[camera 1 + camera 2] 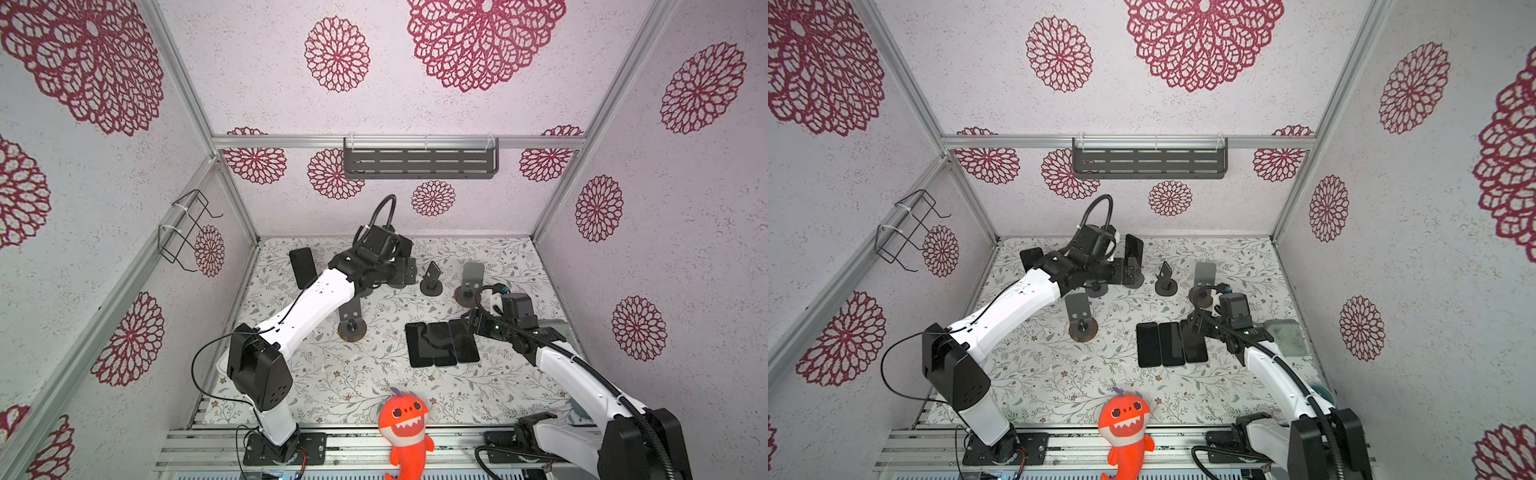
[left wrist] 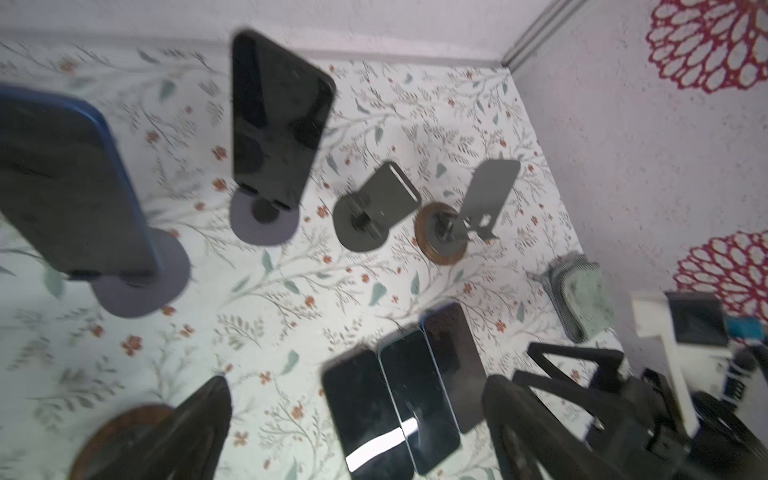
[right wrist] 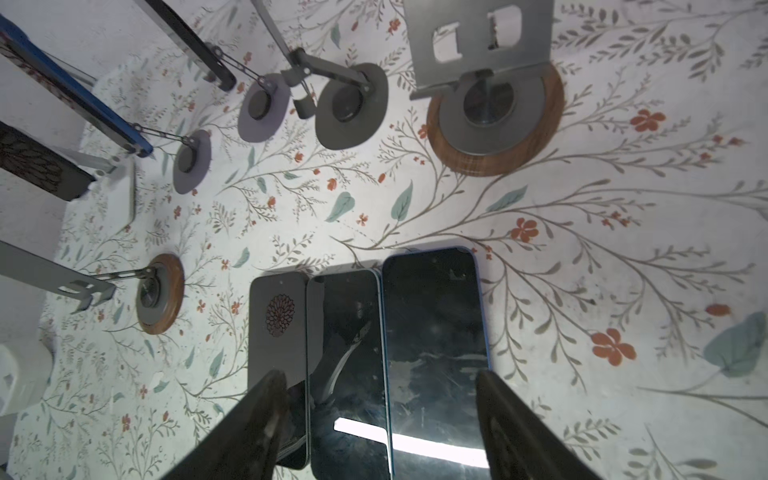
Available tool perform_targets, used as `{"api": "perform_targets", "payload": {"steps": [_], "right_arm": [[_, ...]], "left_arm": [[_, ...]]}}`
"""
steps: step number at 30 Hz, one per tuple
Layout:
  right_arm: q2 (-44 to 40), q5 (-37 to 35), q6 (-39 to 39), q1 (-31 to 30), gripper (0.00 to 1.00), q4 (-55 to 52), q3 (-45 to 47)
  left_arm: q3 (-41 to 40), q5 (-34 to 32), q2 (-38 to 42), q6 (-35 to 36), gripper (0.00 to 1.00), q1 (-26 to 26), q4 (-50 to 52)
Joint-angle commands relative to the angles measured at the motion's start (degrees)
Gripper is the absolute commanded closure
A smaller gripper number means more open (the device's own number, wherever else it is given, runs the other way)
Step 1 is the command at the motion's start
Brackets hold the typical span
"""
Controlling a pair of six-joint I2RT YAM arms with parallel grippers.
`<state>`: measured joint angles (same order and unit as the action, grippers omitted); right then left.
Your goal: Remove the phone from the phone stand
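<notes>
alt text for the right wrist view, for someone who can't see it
The right gripper, jaws open, hangs over three dark phones lying flat side by side on a floral tabletop. Beyond them stands an empty wood-based stand, and further off a blue-edged phone sits propped on its stand.

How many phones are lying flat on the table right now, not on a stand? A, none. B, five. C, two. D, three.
D: three phones lie flat, side by side, on the floral table. They show in both top views and in the right wrist view.
</notes>
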<state>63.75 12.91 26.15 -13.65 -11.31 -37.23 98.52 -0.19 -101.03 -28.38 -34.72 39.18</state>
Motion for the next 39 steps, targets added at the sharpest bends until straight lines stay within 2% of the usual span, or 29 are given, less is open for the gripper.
{"api": "perform_targets", "payload": {"steps": [1, 5, 9, 15, 22, 39], "right_arm": [[-1.68, 2.42, 1.05, 0.03, 0.25, 2.12, -1.88], [-2.02, 3.17, -0.14, 0.03, 0.25, 1.91, -3.22], [-1.19, 4.08, -1.07, 0.03, 0.25, 2.43, -6.69], [0.29, 4.51, -0.59, 0.03, 0.25, 1.61, -8.22], [-0.32, 3.01, -0.39, 0.09, 0.26, 0.24, -6.04], [-0.8, 1.04, -1.36, 0.05, 0.26, -1.67, -5.49]], "left_arm": [[6.49, -1.39, -3.22, 9.87, 0.02, 0.94, -1.48], [15.37, -2.28, -8.93, 16.87, 0.02, 2.01, 0.1], [20.63, -0.9, -15.03, 22.15, 0.02, 2.81, -1.71], [26.16, 1.71, -21.8, 25.38, 0.02, 4.65, -5.14], [30.34, 3.43, -28.15, 25.46, 0.02, 6.27, -7.5], [27.16, 6.17, -31.75, 23.55, 0.02, 6.59, -12.17]]}}
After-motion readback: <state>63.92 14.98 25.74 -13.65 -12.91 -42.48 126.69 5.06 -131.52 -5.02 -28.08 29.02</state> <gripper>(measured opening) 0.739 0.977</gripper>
